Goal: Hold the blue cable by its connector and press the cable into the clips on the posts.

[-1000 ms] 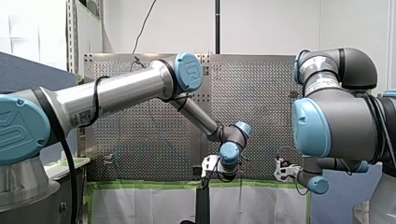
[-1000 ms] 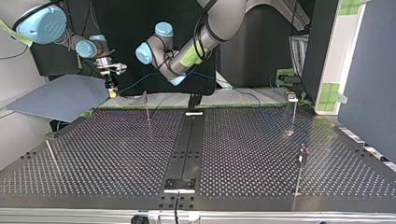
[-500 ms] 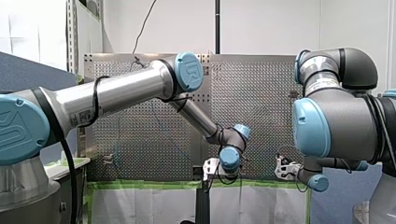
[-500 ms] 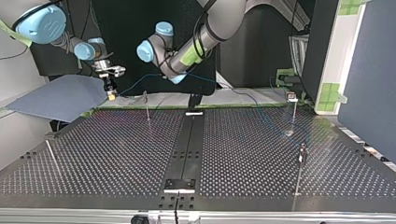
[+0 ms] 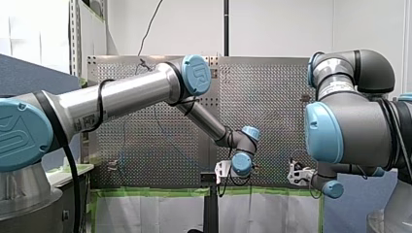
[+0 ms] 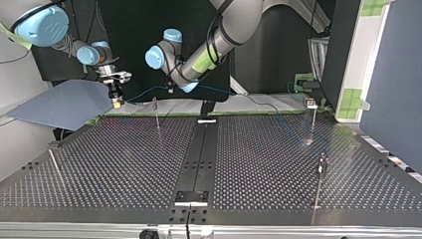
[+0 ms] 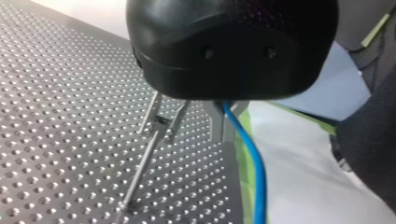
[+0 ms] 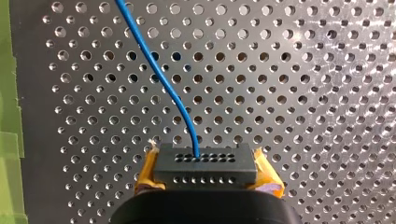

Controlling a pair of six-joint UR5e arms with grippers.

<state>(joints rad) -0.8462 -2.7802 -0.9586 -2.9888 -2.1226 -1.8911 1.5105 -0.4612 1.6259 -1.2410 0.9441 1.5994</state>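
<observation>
In the right wrist view my right gripper (image 8: 206, 175) is shut on a black connector (image 8: 205, 163), with a yellow pad on each side of it. The blue cable (image 8: 154, 60) leaves the connector's face. In the top view that cable (image 6: 144, 92) runs from my right gripper (image 6: 116, 101) across to my left gripper (image 6: 170, 89). From there it trails off toward a clip post (image 6: 312, 112) at the right. In the left wrist view my left gripper (image 7: 227, 116) is shut on the blue cable (image 7: 254, 172). A thin clip post (image 7: 159, 128) stands just beside the fingers.
The perforated table (image 6: 109, 164) has a black rail (image 6: 199, 149) down its middle. Other thin posts (image 6: 321, 177) (image 6: 54, 167) stand nearer the top view's camera. A blue-grey board (image 6: 64, 102) lies beside my right gripper. Green tape (image 5: 160, 192) lines the table's edge.
My left wrist has shifted slightly toward the front view's right with the cable. My right gripper has drifted a little toward the top view's left, still holding the connector.
</observation>
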